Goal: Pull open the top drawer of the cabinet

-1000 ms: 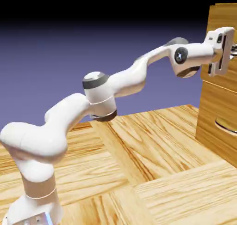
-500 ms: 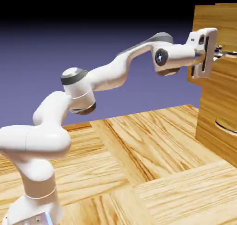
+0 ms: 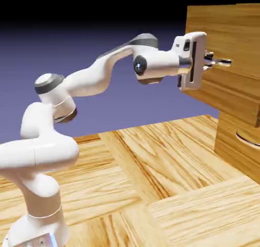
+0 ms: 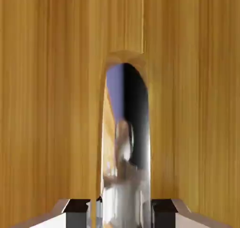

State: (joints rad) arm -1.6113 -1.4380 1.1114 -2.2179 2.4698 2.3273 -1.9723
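The top drawer juts out of the honey-brown cabinet toward the exterior view's left. My gripper is shut on its small silvery handle, with the white hand pressed close to the drawer front. In the hand view the mirror-like handle stands between my two grey fingertips, and my gripper holds its lower end. The drawer's wood grain fills everything around it.
Below the open drawer is the lower drawer front with its curved handle. Parquet floor spreads under the arm. The arm's elbow is folded back at the left.
The hand has drawn back to the exterior view's left with the handle in it. The top drawer has slid well out of the cabinet, and the elbow has folded back.
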